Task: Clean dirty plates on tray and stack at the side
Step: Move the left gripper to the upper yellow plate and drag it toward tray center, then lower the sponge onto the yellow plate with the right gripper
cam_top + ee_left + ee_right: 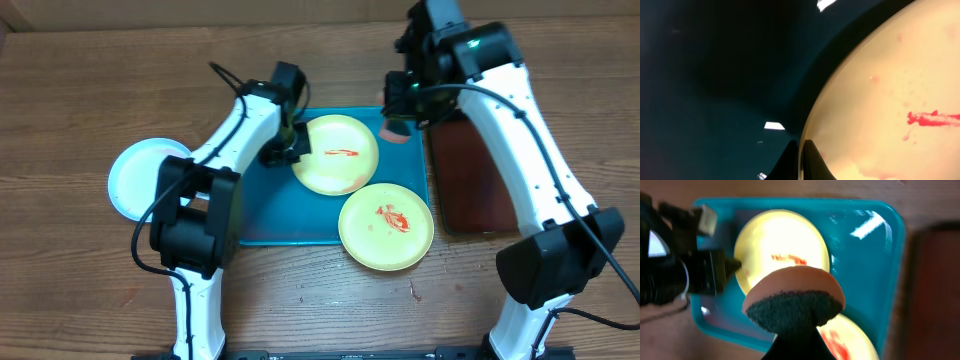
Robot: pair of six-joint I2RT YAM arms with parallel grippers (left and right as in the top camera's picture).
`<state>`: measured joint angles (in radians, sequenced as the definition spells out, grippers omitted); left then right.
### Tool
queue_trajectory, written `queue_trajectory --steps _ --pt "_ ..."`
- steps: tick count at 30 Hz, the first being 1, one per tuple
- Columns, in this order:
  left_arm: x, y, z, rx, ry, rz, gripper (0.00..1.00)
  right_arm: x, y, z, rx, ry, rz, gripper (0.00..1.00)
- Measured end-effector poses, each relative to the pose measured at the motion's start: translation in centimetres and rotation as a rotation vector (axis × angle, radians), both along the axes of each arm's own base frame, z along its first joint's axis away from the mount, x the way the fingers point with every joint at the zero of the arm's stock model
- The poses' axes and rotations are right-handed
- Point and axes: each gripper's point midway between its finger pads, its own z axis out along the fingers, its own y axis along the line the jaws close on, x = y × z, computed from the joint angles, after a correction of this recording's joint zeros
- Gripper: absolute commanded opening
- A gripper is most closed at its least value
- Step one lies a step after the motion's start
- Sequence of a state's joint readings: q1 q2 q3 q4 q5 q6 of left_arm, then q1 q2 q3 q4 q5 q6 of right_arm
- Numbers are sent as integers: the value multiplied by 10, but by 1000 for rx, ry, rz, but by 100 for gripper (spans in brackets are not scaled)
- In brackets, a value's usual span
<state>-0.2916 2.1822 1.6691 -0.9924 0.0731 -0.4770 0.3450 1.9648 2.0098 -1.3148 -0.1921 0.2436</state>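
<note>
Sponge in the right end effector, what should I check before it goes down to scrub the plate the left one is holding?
1. Sponge gripped by right end effector: ok.
2. Left end effector pinching upper plate at its rim: ok.
3. Sponge above upper plate: not ok, it hangs off the plate's right edge.
4. Lower plate fully on tray: not ok, it overhangs the front rim.
5. White plate on the table left of tray: ok.

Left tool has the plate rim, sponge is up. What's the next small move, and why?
Probably bring the right tool and its sponge down onto the red smear: the left tool grips that plate by its rim, and the sponge hangs clear of it.
</note>
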Motion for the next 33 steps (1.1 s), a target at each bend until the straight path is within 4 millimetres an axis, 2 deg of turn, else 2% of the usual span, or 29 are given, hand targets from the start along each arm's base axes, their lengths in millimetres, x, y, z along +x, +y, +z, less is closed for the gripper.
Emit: queue_trajectory --steps 7,12,17,22,29,33 --pt "6 25 0 4 1 15 4 10 58 -49 60 -21 52 4" --pt "8 31 0 -15 1 9 4 17 99 -88 98 -11 87 4" --pt "8 32 0 -26 3 -17 4 26 129 -111 143 -30 101 4" --pt "7 31 1 -30 3 -31 4 33 149 -128 179 -48 110 4" --pt "7 30 1 -37 4 -32 4 36 164 -161 185 -39 122 4" --pt "7 30 1 -37 4 -34 5 40 173 -168 199 -65 135 4"
